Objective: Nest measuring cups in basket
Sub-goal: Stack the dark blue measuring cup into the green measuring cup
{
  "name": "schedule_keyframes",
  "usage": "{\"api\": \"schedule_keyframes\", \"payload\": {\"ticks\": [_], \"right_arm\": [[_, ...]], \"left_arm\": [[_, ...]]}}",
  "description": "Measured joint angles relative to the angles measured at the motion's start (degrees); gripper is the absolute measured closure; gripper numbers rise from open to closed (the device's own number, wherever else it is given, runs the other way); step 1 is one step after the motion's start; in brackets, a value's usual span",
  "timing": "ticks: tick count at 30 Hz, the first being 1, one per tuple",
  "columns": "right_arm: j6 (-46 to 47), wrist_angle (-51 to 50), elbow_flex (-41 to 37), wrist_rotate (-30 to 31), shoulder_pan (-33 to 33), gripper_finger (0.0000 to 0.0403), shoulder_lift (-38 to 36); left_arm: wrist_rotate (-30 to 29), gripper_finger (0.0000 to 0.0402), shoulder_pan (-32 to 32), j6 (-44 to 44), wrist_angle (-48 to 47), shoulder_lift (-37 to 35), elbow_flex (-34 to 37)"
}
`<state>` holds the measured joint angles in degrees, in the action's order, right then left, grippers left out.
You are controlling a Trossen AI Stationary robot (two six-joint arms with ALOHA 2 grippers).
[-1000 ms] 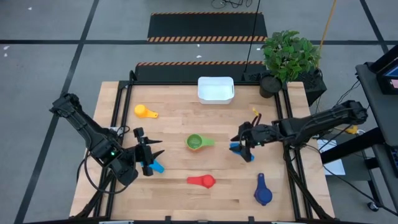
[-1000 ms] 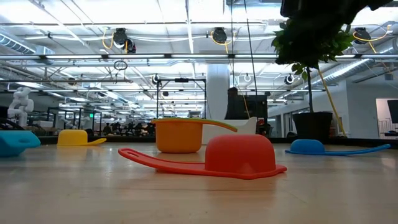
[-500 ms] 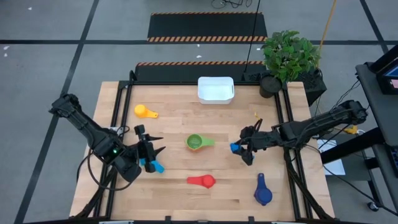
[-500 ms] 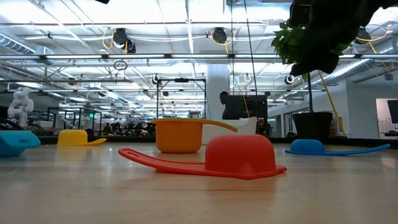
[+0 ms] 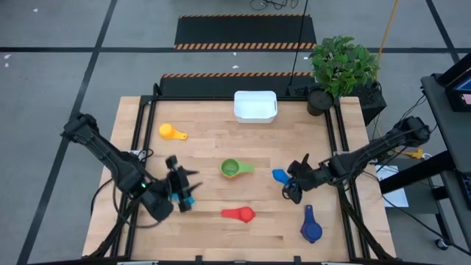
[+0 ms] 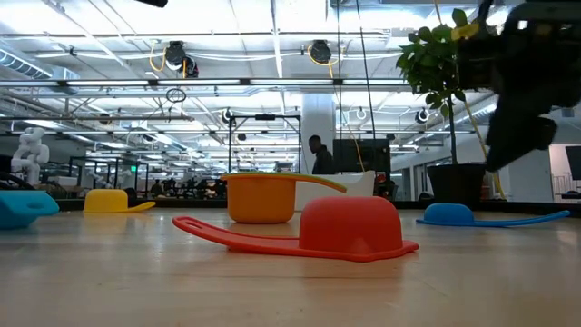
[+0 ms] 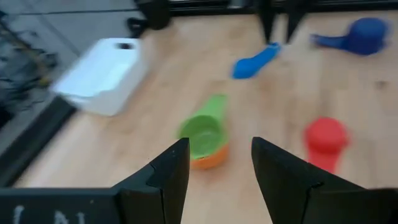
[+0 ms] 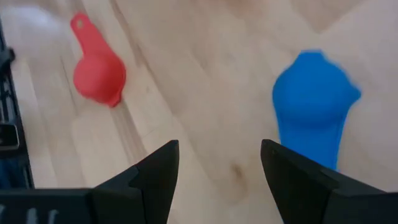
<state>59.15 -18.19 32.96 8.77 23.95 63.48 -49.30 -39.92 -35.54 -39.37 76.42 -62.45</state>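
Your left gripper point(image 5: 184, 193) is raised with its fingers point(image 7: 166, 177) parted and nothing between them. Your right gripper point(image 5: 293, 185) faces it, jaws likewise apart and empty

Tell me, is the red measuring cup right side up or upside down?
Upside down: the red measuring cup shows a closed dome, rim on the table.
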Motion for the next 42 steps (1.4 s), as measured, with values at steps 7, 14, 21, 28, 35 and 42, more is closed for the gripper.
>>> {"api": "schedule_keyframes", "payload": {"ticks": [7, 14, 21, 28, 35, 42], "right_arm": [[4.92, 0.39, -0.04, 3.83, 8.26, 0.0184, 0.15], [11.92, 0.26, -0.08, 7.92, 17.71, 0.0184, 1.18], [25.31, 0.42, -0.1, 9.01, 24.59, 0.0184, 4.82], [33.38, 0.02, -0.1, 7.52, 28.07, 0.0184, 6.85], [28.73, -0.37, -0.1, 7.77, 28.26, 0.0184, 6.84], [20.62, -3.68, -0.08, 1.85, 25.02, 0.0184, 4.85]], "left_arm": [[10.85, 0.0227, 1.02, 9.9, 20.36, 8.91, -0.01], [12.7, 0.0227, 0.97, 6.3, 23.72, 14.71, -4.37], [13.31, 0.0227, -0.85, 10.02, 22.89, 23.55, -14.5], [13.52, 0.0227, -0.61, 15.87, 21.9, 28.43, -21.73], [13.51, 0.0227, -0.43, 20.61, 22.54, 28.44, -21.89], [13.51, 0.0227, 1.2, 22.17, 22.53, 28.44, -21.89]]}}
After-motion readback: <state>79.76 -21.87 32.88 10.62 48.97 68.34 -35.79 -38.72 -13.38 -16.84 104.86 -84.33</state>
